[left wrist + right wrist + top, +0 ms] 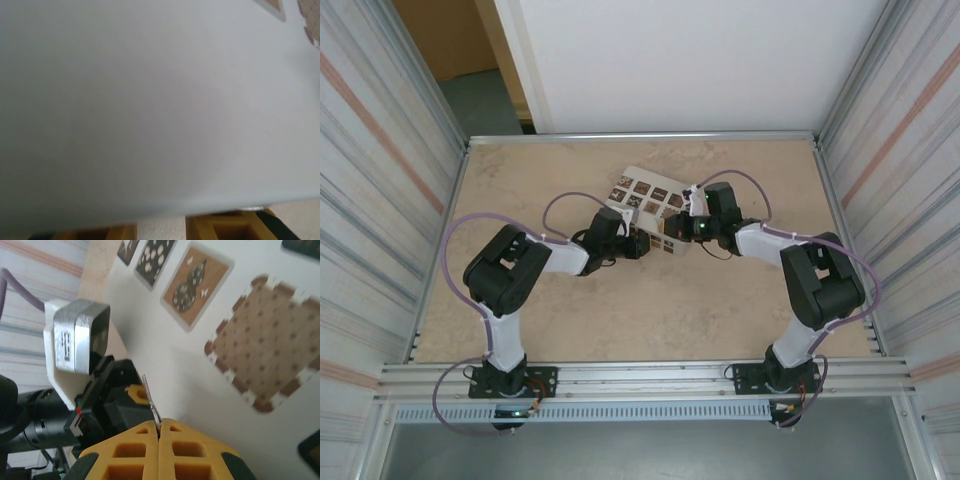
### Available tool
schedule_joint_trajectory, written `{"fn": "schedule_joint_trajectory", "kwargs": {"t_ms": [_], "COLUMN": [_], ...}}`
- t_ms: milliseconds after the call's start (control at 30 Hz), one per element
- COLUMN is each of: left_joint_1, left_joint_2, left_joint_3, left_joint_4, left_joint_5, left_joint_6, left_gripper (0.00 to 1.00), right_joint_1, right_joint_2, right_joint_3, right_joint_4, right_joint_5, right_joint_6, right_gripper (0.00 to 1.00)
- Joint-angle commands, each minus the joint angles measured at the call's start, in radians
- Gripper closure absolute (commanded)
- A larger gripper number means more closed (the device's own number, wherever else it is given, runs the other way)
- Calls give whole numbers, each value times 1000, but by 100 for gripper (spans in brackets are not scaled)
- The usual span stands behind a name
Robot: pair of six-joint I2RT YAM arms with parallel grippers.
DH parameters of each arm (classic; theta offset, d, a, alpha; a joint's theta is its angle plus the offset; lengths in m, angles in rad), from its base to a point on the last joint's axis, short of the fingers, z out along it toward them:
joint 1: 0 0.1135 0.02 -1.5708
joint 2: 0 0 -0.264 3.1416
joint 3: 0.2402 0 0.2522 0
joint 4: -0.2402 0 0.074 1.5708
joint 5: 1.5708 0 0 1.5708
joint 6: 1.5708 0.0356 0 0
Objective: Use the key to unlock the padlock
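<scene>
The right jaws are being pressed together on a thin metal key (150, 399), pale box (165, 350) alongside, left jaws are slightly apart.

Thin metal key (151, 401) between right jaws

A box (642, 193) lies mid-tabletop (620, 320), toward the far edge. At its near edge, left gripper (642, 243) meets right gripper (159, 426), which pinches a key (151, 402).

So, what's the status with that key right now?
Right jaws shut on the key. Left jaws apart, close up against the box. Box crowds both arms.
</scene>
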Motion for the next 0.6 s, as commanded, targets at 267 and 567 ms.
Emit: {"fn": "schedule_joint_trajectory", "kwargs": {"t_ms": [267, 567], "left_joint_1": [-25, -43], "left_joint_2": [-192, -265], "left_joint_3": [-26, 30], "left_joint_4": [-104, -263], "left_joint_5": [30, 111], "left_joint_6": [-40, -138], "left_gripper": [88, 92], "right_joint_1": [-2, 76], "right_joint_2": [-277, -515], "right_joint_3": [-110, -297], "right_joint_4": [-186, -222], "right_joint_5": [20, 171], "right_joint_6": [-125, -222], "right_gripper": [100, 100]}}
